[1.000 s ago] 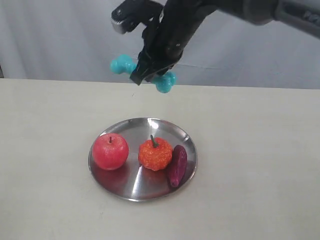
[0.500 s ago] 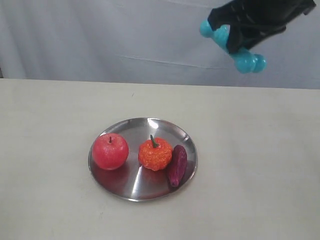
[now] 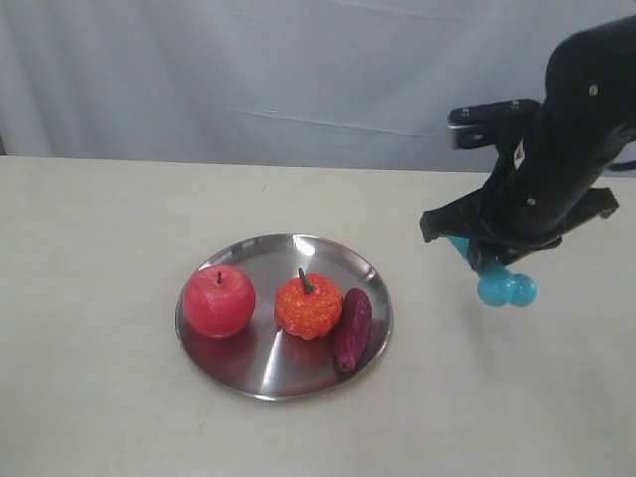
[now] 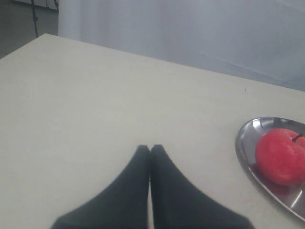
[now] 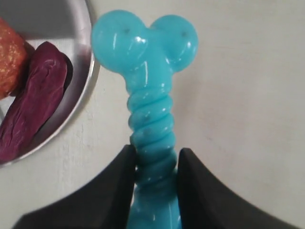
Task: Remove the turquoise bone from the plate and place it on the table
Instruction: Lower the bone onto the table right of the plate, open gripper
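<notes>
**Turquoise rubber dog-bone toy [image 3: 505, 289] held beside the round silver metal plate [image 3: 248, 363]**

The right gripper [image 3: 487, 260] clamps its two black fingers on the toy's ribbed shaft, one knobbed end pointing down toward the plain matte beige table [image 3: 99, 258]. The toy hangs to the right of the plate, clear of its rim. The lower knob does not touch the table. On the plate a red apple [image 3: 219, 300], a knobbly orange fruit [image 3: 308, 306] with a stem and a dark purple oblong vegetable [image 3: 352, 328] lie side by side. The left gripper [image 4: 150, 149] hovers over bare table near the plate's apple side, its fingertips pressed together with nothing between them.
</notes>
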Controlling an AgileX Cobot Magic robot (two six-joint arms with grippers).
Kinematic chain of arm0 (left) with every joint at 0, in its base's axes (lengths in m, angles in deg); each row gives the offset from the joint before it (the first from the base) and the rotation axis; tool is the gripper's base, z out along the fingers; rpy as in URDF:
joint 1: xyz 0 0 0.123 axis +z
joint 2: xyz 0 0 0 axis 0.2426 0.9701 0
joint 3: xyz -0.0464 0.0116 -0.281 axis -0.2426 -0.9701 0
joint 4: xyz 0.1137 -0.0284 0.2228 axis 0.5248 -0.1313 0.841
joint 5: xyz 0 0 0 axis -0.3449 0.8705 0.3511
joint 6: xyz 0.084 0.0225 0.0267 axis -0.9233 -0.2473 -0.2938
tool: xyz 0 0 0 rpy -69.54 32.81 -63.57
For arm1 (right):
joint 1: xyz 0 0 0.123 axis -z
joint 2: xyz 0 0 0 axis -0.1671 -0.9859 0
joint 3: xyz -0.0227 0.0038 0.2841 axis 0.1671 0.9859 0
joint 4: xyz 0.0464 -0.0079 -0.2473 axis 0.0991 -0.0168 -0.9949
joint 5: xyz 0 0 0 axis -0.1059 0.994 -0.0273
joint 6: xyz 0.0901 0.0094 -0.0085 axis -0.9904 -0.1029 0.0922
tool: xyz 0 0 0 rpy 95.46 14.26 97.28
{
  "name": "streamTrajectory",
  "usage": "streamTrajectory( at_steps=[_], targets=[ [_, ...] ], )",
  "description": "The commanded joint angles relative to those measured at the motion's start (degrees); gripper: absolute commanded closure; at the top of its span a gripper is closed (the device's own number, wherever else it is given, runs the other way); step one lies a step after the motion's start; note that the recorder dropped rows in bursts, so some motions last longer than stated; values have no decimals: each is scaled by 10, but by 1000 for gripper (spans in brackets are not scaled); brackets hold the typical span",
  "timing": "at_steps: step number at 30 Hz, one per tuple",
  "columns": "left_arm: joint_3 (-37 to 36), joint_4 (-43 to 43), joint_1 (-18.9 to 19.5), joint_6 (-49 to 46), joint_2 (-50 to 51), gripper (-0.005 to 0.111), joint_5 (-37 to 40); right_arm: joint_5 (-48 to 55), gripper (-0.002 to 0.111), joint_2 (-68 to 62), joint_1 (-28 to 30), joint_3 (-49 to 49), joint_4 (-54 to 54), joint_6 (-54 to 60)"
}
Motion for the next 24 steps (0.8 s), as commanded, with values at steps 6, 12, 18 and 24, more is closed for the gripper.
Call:
streamTrajectory(
  at_steps=[6,12,18,24],
  targets=[
    [-1,0,-3,1,-1,107,-3,-154,109,-73,3,45,-7,-56],
    [-1,0,-3,1,-1,107,-3,-203,109,-115,3,45,-30,-78],
    [-1,0,-3,1,-1,107,-3,-234,109,-141,3,43,-36,-104],
    [-1,0,-3,1,-1,107,-3,-261,109,-167,3,42,-60,-114]
  ],
)
